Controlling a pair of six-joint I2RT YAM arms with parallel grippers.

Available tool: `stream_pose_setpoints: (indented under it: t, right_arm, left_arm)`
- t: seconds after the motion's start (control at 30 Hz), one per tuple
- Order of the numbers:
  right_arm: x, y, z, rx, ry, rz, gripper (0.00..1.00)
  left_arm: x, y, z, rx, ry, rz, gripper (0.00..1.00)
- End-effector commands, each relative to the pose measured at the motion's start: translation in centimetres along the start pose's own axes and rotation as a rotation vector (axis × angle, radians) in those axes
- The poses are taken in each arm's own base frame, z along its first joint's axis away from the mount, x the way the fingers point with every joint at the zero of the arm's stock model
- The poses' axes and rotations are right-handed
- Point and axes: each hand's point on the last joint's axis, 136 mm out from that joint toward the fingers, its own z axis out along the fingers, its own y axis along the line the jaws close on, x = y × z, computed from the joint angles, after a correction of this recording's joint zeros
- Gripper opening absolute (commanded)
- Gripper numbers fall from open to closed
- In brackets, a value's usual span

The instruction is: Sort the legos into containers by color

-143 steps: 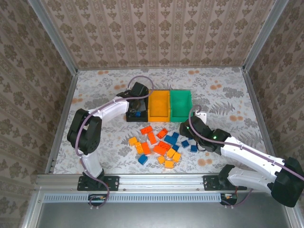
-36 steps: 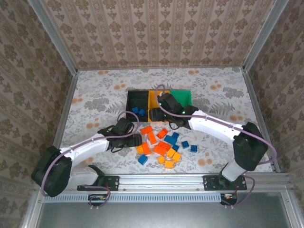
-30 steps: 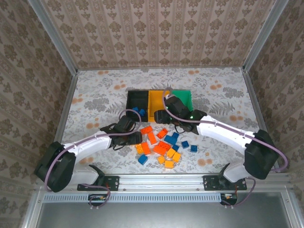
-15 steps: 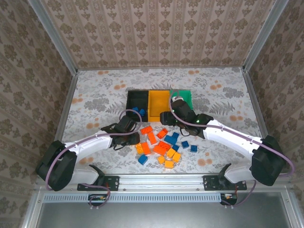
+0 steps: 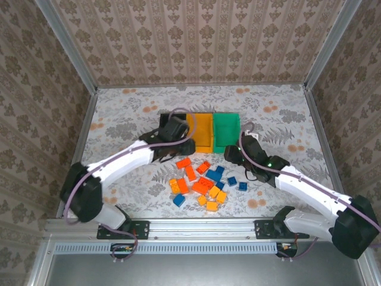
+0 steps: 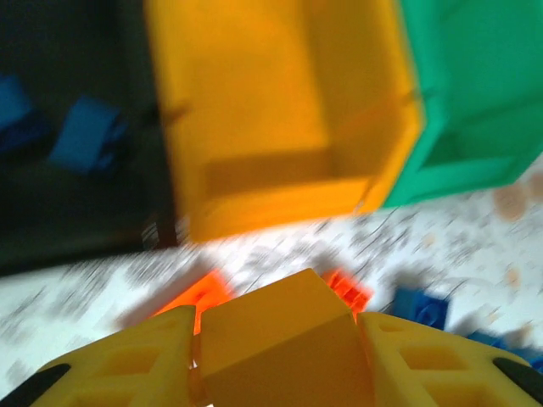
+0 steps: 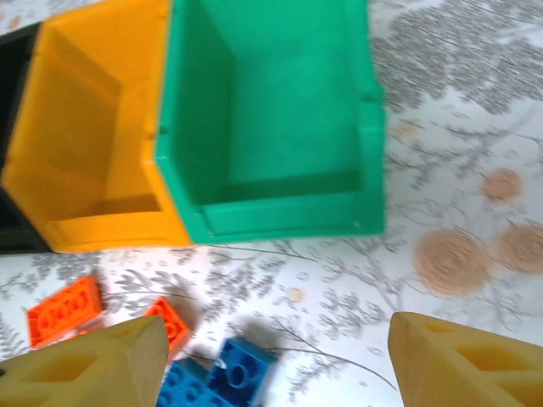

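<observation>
My left gripper (image 5: 177, 145) hangs at the front edge of the black bin (image 5: 164, 119) and the yellow-orange bin (image 5: 201, 132), shut on a yellow-orange lego (image 6: 280, 335). In the left wrist view the fingers (image 6: 127, 365) press that brick from both sides, with the yellow-orange bin (image 6: 280, 110) just ahead. Blue legos (image 6: 85, 136) lie in the black bin (image 6: 76, 212). The right gripper (image 5: 233, 156) is open and holds nothing, in front of the green bin (image 5: 226, 132). Loose legos (image 5: 202, 182) in blue, red-orange and yellow-orange lie between the arms.
In the right wrist view the green bin (image 7: 271, 110) has nothing in it. Blue bricks (image 7: 221, 377) and red-orange bricks (image 7: 64, 312) lie just under the right gripper (image 7: 276, 365). Patterned table (image 5: 286, 125) stretches right of the bins; metal rails edge the table.
The left gripper shut on a yellow-orange brick at the pile's left and carried it up to the bins. The right arm drew back from the bins toward the right.
</observation>
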Motion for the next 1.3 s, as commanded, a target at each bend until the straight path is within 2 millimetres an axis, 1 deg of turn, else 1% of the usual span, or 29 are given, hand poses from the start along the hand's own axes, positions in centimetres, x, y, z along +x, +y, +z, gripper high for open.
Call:
stream_pose_setpoints:
  t: [0.0, 0.07, 0.17, 0.23, 0.37, 0.4, 0.43, 0.47, 0.53, 0.6, 0.7, 0.77, 0.87, 0.97, 1.0, 1.03, 1.13, 1.2, 1.27]
  right_arm:
    - [1.2, -2.9, -0.6, 0.078, 0.006, 0.043, 0.71]
    - [1.9, -3.8, -1.0, 0.092, 0.012, 0.055, 0.71]
    - [2.5, -4.7, -1.4, 0.101, 0.016, 0.063, 0.71]
    - [2.8, -5.0, -1.6, 0.101, 0.019, 0.065, 0.71]
    - [3.0, -5.2, -1.8, 0.091, 0.023, 0.064, 0.71]
    - [3.0, -5.2, -1.8, 0.092, 0.024, 0.063, 0.71]
    - [3.0, -5.1, -1.8, 0.087, 0.025, 0.062, 0.72]
    - [3.1, -5.0, -1.8, 0.080, 0.029, 0.059, 0.72]
    - [3.2, -4.8, -1.8, 0.070, 0.038, 0.053, 0.72]
    - [3.2, -4.6, -1.8, 0.065, 0.047, 0.049, 0.73]
    - [3.5, -4.5, -1.6, 0.059, 0.060, 0.045, 0.73]
    - [3.9, -4.2, -1.4, 0.046, 0.080, 0.036, 0.73]
    - [4.4, -3.5, -0.9, 0.023, 0.115, 0.019, 0.73]
    - [5.1, -2.5, -0.2, -0.007, 0.155, -0.011, 0.72]
    - [5.3, -2.2, 0.0, -0.011, 0.167, -0.023, 0.72]
    - [5.4, -1.9, 0.1, -0.008, 0.177, -0.036, 0.72]
    - [5.8, -1.8, 0.5, 0.025, 0.187, -0.060, 0.72]
    - [6.4, -2.4, 0.6, 0.070, 0.203, -0.061, 0.72]
    - [7.0, -3.7, 0.7, 0.131, 0.220, -0.054, 0.72]
  left_arm:
    - [-2.6, -4.1, 2.1, 0.059, -0.011, 0.102, 0.35]
    - [-4.5, -6.5, 3.4, 0.091, -0.021, 0.126, 0.35]
    - [-6.2, -8.9, 5.3, 0.112, -0.016, 0.155, 0.35]
    - [-6.9, -9.5, 6.6, 0.104, -0.004, 0.169, 0.35]
    - [-7.2, -9.9, 9.2, 0.083, 0.024, 0.168, 0.37]
    - [-7.3, -10.0, 9.6, 0.084, 0.026, 0.162, 0.38]
    - [-7.5, -10.2, 9.9, 0.090, 0.023, 0.156, 0.42]
    - [-7.5, -10.4, 10.2, 0.095, 0.026, 0.150, 0.47]
    - [-8.0, -11.0, 10.2, 0.113, 0.018, 0.140, 0.57]
    - [-8.7, -11.6, 9.6, 0.130, 0.000, 0.133, 0.65]
    - [-9.7, -12.7, 7.8, 0.169, -0.035, 0.129, 0.75]
    - [-10.2, -13.0, 6.1, 0.191, -0.064, 0.127, 0.81]
    - [-10.6, -13.3, 3.2, 0.230, -0.114, 0.122, 0.88]
    - [-10.1, -12.9, 0.3, 0.258, -0.150, 0.121, 0.92]
    - [-9.8, -12.6, -0.6, 0.260, -0.162, 0.121, 0.98]
    - [-9.2, -12.1, -1.5, 0.260, -0.169, 0.120, 1.00]
    - [-7.1, -10.0, -3.4, 0.243, -0.191, 0.110, 1.00]
    - [-5.4, -7.9, -4.4, 0.210, -0.199, 0.095, 1.00]
    - [-3.3, -5.2, -5.2, 0.154, -0.210, 0.083, 1.00]
